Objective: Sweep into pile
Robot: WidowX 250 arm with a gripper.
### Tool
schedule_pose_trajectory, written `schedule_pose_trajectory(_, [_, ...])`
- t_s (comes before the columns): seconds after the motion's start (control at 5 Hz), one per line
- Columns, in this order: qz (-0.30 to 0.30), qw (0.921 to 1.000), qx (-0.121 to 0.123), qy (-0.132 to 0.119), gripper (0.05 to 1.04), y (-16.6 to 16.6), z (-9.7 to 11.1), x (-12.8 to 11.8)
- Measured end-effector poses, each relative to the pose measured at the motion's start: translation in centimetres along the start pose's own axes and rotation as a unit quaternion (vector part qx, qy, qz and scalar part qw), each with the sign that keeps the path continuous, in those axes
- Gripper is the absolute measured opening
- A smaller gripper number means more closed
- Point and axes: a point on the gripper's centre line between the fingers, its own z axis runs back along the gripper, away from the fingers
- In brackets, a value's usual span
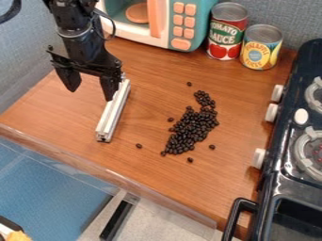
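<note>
Beans (190, 160) stray singly toward the near edge of the table (157, 174), with more beside and behind the main patch (194, 128). That patch lies right of the table's middle, its long axis running from near left to far right, narrowing at the far end. The bar (114, 113) lies flat between the beans and the table's left edge, apart from both. It points away from the near edge, tilting slightly right, roughly alongside the patch. Probably it is set this way as a sweeping tool: its long side faces the beans, so a push rightward would gather a wide front. The gripper (91, 87) hangs at the bar's far end, likely placed there to take hold of it. Its fingers are apart with nothing clamped between them; one overlaps the bar in view, and whether they touch I cannot tell. Along the right edge stands the stove (286, 127); at the far edge, the yellow can (261, 47), red can (228, 33) and microwave (200, 23).
</note>
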Motion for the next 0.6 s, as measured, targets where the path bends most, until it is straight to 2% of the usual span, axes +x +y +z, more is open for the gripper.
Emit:
schedule_pose_trajectory(0.2, [0.002, 0.9999, -0.006, 0.015, 1.001, -0.2, -1.0, -0.4])
schedule_pose_trajectory(0.4, [0.019, 0.9997, -0.014, -0.001, 1.0, -0.3, -2.0, 1.0])
schedule_pose_trajectory(0.6, [0.034, 0.9994, 0.001, -0.008, 1.001, 0.1, -2.2, 2.0])
